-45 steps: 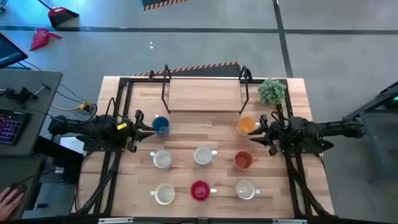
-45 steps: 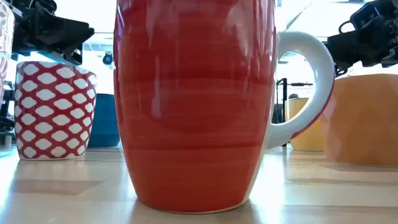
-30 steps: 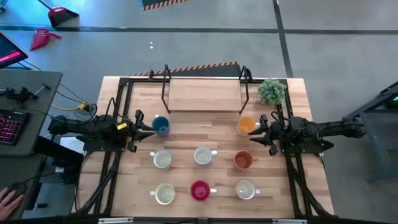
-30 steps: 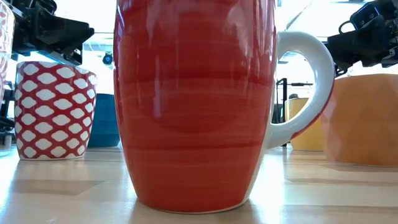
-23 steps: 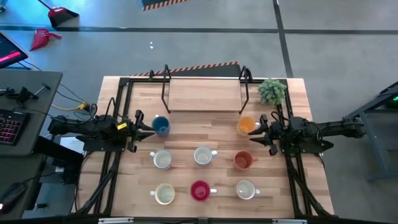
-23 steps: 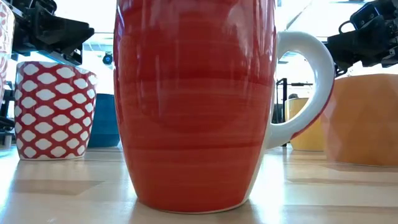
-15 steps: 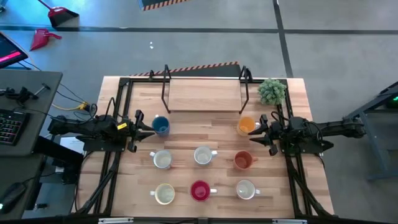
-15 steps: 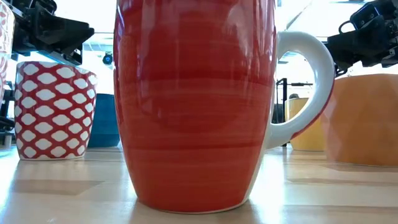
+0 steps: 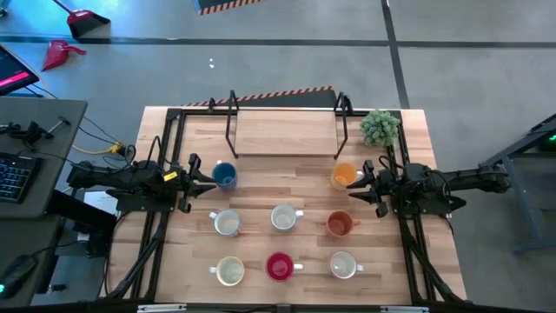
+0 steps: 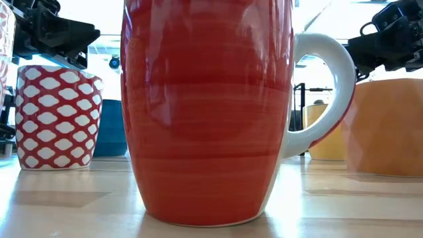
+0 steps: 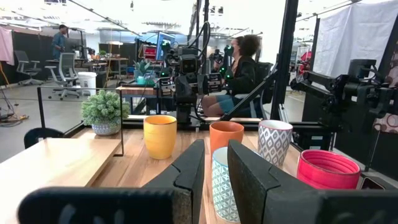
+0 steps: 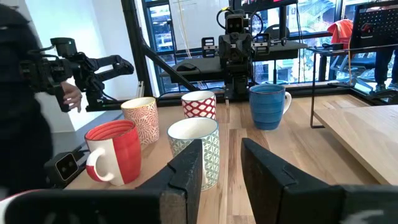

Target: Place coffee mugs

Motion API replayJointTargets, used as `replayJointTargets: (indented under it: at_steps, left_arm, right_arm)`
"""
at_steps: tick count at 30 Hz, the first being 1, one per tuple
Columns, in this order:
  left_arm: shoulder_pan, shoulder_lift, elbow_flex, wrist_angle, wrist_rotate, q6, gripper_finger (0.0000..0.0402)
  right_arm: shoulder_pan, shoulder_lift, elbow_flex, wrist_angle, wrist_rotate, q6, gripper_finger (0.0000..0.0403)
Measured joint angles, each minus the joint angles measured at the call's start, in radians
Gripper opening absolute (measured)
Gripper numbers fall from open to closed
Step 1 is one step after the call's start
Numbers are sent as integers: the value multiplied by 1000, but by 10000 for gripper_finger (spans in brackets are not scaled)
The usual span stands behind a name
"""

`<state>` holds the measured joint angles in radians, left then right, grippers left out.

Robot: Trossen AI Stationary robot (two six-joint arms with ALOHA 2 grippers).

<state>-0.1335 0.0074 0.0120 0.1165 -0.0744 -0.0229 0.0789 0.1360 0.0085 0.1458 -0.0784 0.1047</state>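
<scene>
Eight mugs stand upright on their bases on the wooden table (image 9: 304, 187). In the high view the far row holds the blue mug (image 9: 224, 176) and the yellow-orange mug (image 9: 345, 176). The middle row holds two white mugs (image 9: 227, 223) (image 9: 284, 217) and the darker orange mug (image 9: 339, 225). The near row holds a cream mug (image 9: 230, 272), the red mug (image 9: 279, 267) and a white mug (image 9: 343, 265). My left gripper (image 9: 201, 176) hovers open just left of the blue mug. My right gripper (image 9: 360, 187) hovers open just right of the yellow-orange mug. Neither touches anything.
A raised wooden shelf on a black frame (image 9: 282, 130) spans the table's far side, with a small green potted plant (image 9: 380, 127) at the far right corner. The red mug (image 10: 208, 112) fills the low view. A person's hand (image 12: 67, 94) shows beyond the table.
</scene>
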Motion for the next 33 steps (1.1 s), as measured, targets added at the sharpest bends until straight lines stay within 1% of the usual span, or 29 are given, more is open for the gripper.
replayJointTargets:
  at_steps: [10,19,22,25,33]
  left_arm:
    - [0,0,0,0,0,-15,60]
    - [0,0,0,68,0,-190,60]
    - [0,0,0,63,0,-254,60]
    - [0,0,0,60,0,-262,60]
    - [0,0,0,61,0,-263,60]
  right_arm:
    - [0,0,0,0,0,0,94]
    - [0,0,0,0,0,0,94]
    - [0,0,0,-2,0,0,94]
    - [0,0,0,-8,0,1,94]
    - [0,0,0,-19,-1,112,94]
